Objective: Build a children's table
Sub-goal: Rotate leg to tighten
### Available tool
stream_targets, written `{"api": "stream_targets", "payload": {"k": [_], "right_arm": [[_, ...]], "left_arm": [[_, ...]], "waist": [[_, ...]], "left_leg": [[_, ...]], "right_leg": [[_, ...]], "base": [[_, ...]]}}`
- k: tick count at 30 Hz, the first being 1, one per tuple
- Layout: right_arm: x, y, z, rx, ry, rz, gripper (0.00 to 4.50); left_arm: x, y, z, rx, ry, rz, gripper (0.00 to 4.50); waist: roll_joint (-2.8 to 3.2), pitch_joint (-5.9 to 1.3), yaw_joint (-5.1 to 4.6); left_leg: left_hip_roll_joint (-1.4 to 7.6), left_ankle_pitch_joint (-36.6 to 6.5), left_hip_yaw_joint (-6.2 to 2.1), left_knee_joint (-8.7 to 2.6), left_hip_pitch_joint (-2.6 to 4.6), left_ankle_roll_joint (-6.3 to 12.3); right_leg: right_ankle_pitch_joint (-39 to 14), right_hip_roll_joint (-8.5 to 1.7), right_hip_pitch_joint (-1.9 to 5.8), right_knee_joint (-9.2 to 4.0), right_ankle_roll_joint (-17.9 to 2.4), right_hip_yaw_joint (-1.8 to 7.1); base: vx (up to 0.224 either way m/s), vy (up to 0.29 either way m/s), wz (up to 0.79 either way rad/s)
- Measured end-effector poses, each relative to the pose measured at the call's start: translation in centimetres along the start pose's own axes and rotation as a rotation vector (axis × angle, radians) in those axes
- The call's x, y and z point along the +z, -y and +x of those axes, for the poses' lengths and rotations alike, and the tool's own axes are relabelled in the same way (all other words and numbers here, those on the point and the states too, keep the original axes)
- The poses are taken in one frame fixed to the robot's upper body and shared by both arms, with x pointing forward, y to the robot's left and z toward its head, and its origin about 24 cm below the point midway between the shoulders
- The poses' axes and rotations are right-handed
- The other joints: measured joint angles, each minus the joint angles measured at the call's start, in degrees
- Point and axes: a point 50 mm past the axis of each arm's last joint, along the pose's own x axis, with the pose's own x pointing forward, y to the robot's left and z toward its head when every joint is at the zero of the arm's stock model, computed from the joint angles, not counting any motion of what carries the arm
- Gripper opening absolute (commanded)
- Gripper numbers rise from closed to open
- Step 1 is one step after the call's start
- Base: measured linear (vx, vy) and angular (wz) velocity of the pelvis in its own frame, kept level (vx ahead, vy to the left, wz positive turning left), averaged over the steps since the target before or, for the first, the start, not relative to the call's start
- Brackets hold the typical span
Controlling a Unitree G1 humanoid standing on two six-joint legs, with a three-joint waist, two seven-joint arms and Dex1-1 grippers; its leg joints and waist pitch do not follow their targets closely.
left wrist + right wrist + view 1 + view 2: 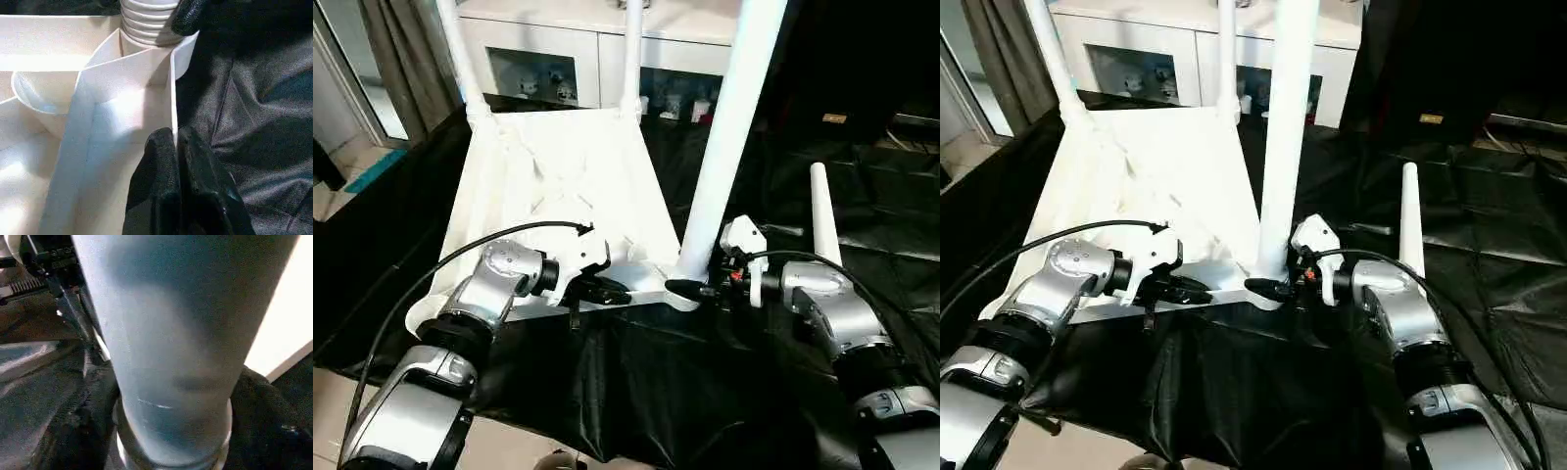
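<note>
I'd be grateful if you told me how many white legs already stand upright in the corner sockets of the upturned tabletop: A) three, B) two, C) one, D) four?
A: three legs rise from the tabletop, at the far left, far right and near right corners, while a fourth leg lies loose on the black cloth.

Upturned table top [558, 196] carries three upright legs [729, 137]; a fourth leg [824, 215] stands apart, right.

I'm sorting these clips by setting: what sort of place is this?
Probably a home-like room or staged demo space: a white cabinet with glass-fronted shelves of small items, a grey curtain beside a tiled floor, and black sheeting under the work.
</note>
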Motion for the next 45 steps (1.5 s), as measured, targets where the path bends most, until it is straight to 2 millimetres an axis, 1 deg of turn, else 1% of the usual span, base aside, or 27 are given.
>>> {"api": "stream_targets", "payload": {"k": [1,2,4,7,8,11,12,17,21,22,24,27,28,30,31,32,34,35,36,39,41,42,45], "right_arm": [[-0.1,0.0,0.0,0.000,0.002,0.003,2.94],[-0.1,-0.1,0.0,-0.001,0.003,0.007,2.82],[-0.2,-0.1,0.1,-0.022,0.009,0.020,2.80],[-0.6,0.3,0.6,-0.142,0.035,0.063,2.75],[-0.8,0.7,1.1,-0.232,0.049,0.097,2.75],[-0.7,1.9,1.9,-0.452,0.079,0.170,2.74],[-0.7,2.1,2.0,-0.501,0.086,0.187,2.74],[-0.3,2.7,3.0,-0.677,0.099,0.236,2.74],[-0.1,2.9,3.4,-0.743,0.105,0.234,2.74],[-0.1,2.9,3.5,-0.744,0.110,0.232,3.09],[-0.1,2.9,3.5,-0.745,0.118,0.229,3.44],[-0.1,2.7,3.6,-0.701,0.127,0.225,3.53],[-0.1,2.6,3.6,-0.686,0.130,0.223,3.64],[0.0,2.5,3.5,-0.643,0.138,0.221,3.64],[0.0,2.5,3.2,-0.605,0.136,0.205,3.64],[-0.2,2.3,2.7,-0.531,0.120,0.173,3.64],[-0.3,2.1,2.1,-0.459,0.112,0.143,3.64],[-0.4,1.8,1.4,-0.379,0.084,0.100,3.64],[-0.5,1.7,1.1,-0.333,0.070,0.083,3.64],[-0.6,1.2,0.4,-0.234,0.045,0.054,3.64],[-0.9,0.6,0.3,-0.153,0.031,0.049,3.64],[-1.0,0.5,0.3,-0.140,0.027,0.055,3.64],[-0.9,-0.1,0.4,-0.057,0.028,0.053,3.64]], "left_arm": [[0.0,0.0,0.0,-0.001,0.000,0.000,0.00],[0.0,0.0,0.1,-0.001,0.002,-0.001,0.00],[0.0,0.0,0.3,0.014,0.001,0.000,0.00],[0.3,-0.6,1.0,0.085,-0.003,-0.009,0.00],[0.5,-0.9,1.7,0.135,-0.002,-0.026,0.00],[1.2,-1.7,3.1,0.245,-0.001,-0.071,0.00],[1.5,-1.7,3.6,0.261,0.000,-0.079,0.00],[2.6,-1.9,5.6,0.339,0.006,-0.124,0.00],[3.1,-2.0,6.4,0.360,0.010,-0.136,0.00],[3.1,-2.0,6.4,0.360,0.010,-0.136,0.00],[3.1,-2.0,6.4,0.360,0.011,-0.136,0.00],[3.0,-2.2,6.0,0.358,0.005,-0.128,0.00],[2.9,-2.2,5.7,0.356,-0.001,-0.115,0.00],[2.7,-2.3,5.2,0.337,-0.009,-0.083,0.00],[2.6,-2.2,4.9,0.315,-0.008,-0.073,0.00],[2.2,-2.2,4.3,0.290,-0.006,-0.063,0.00],[2.0,-2.1,3.6,0.257,-0.005,-0.056,0.00],[1.6,-2.0,2.9,0.223,-0.003,-0.050,0.00],[1.3,-1.9,2.5,0.205,0.000,-0.050,0.00],[0.8,-1.6,1.5,0.149,-0.006,-0.038,0.00],[0.3,-1.2,0.8,0.094,0.001,-0.043,0.00],[0.3,-1.1,0.7,0.074,0.001,-0.042,0.00],[0.0,-0.5,0.1,0.010,0.005,-0.042,0.00]], "waist": [[0.00,0.00,0.07],[0.00,0.00,0.16],[-0.01,-0.01,0.26],[-0.01,-0.01,0.29],[-0.03,-0.02,0.18],[-0.08,0.00,-0.90],[-0.11,0.01,-1.08],[-0.01,-0.03,-1.22],[0.02,-0.07,-1.18],[0.02,-0.07,-1.15],[0.02,-0.07,-1.14],[0.03,-0.06,-1.35],[0.04,-0.06,-1.54],[0.03,-0.05,-1.92],[0.04,-0.05,-1.97],[0.04,-0.05,-2.04],[0.06,-0.04,-1.94],[0.07,-0.03,-1.79],[0.06,-0.04,-1.70],[0.06,-0.03,-1.44],[0.06,-0.03,-1.20],[0.06,-0.03,-1.10],[0.09,-0.01,-0.67]], "left_leg": [[0.00,0.0,0.00,0.00,0.00,0.00],[0.00,0.0,0.00,0.00,0.00,0.00],[0.00,0.0,0.00,0.00,0.03,0.00],[0.00,0.0,0.00,0.03,0.18,-0.02],[0.00,0.0,0.00,0.03,0.31,-0.03],[-0.01,0.1,0.00,0.04,0.35,-0.11],[-0.01,0.1,0.00,0.04,0.36,-0.11],[-0.03,0.1,-0.02,0.01,0.37,-0.11],[-0.04,0.1,-0.02,-0.03,0.32,-0.10],[-0.04,0.1,-0.02,-0.05,0.32,-0.10],[-0.04,0.1,-0.02,-0.06,0.32,-0.09],[-0.03,0.1,-0.02,-0.05,0.33,-0.09],[-0.03,0.1,-0.02,-0.06,0.33,-0.09],[-0.02,0.1,-0.02,-0.09,0.31,-0.10],[-0.02,0.1,-0.02,-0.11,0.29,-0.09],[-0.01,0.1,-0.02,-0.15,0.27,-0.09],[0.00,0.0,-0.02,-0.16,0.19,-0.07],[0.01,0.0,-0.02,-0.17,0.11,-0.05],[0.02,0.0,-0.02,-0.17,0.12,-0.03],[0.05,0.0,-0.02,-0.12,0.11,-0.03],[0.05,0.0,-0.02,-0.12,0.13,-0.03],[0.05,0.0,-0.02,-0.12,0.12,-0.04],[0.05,0.0,-0.01,-0.12,0.10,-0.04]], "right_leg": [[0.0,0.00,0.00,0.00,0.0,0.00],[0.0,0.00,-0.01,0.00,0.0,0.00],[0.0,0.00,0.01,0.01,0.0,0.00],[0.0,0.00,0.12,0.03,0.0,0.00],[0.0,0.00,0.23,0.03,0.0,0.01],[-0.1,-0.01,0.28,-0.05,0.2,0.02],[-0.1,-0.01,0.30,-0.07,0.3,0.02],[0.0,-0.02,0.32,-0.03,0.0,0.02],[0.1,-0.02,0.31,-0.06,0.0,0.02],[0.1,-0.02,0.31,-0.06,0.0,0.02],[0.1,-0.02,0.31,-0.06,0.0,0.02],[0.1,-0.02,0.30,-0.05,0.0,0.02],[0.1,-0.02,0.28,-0.05,0.0,0.02],[0.1,-0.01,0.24,-0.04,0.0,0.01],[0.1,-0.01,0.21,-0.05,0.0,0.00],[0.1,0.00,0.19,-0.06,0.0,-0.01],[0.0,0.01,0.10,-0.05,0.0,-0.04],[0.0,0.01,0.03,-0.05,0.0,-0.06],[0.0,0.01,0.05,-0.05,0.0,-0.09],[0.0,0.02,0.04,-0.04,-0.1,-0.10],[0.0,0.02,0.06,-0.05,-0.1,-0.09],[0.0,0.02,0.06,-0.05,-0.1,-0.09],[0.0,0.01,0.06,-0.05,-0.1,-0.09]], "base": [[0.000,0.000,0.00],[0.000,0.000,0.00],[0.000,0.000,0.00],[0.000,0.000,0.00],[0.000,0.000,0.00],[0.000,0.000,0.00],[0.000,0.000,0.00],[0.000,0.000,0.00],[0.000,0.000,0.00],[0.000,0.000,0.00],[0.000,0.000,0.00],[0.000,0.000,0.00],[0.000,0.000,0.00],[0.000,0.000,0.00],[0.000,0.000,0.00],[0.000,0.000,0.00],[0.000,0.000,0.00],[0.000,0.000,0.00],[0.000,0.000,0.00],[0.000,0.000,0.00],[0.000,0.000,0.00],[0.000,0.000,0.00],[0.000,0.000,0.00]]}}
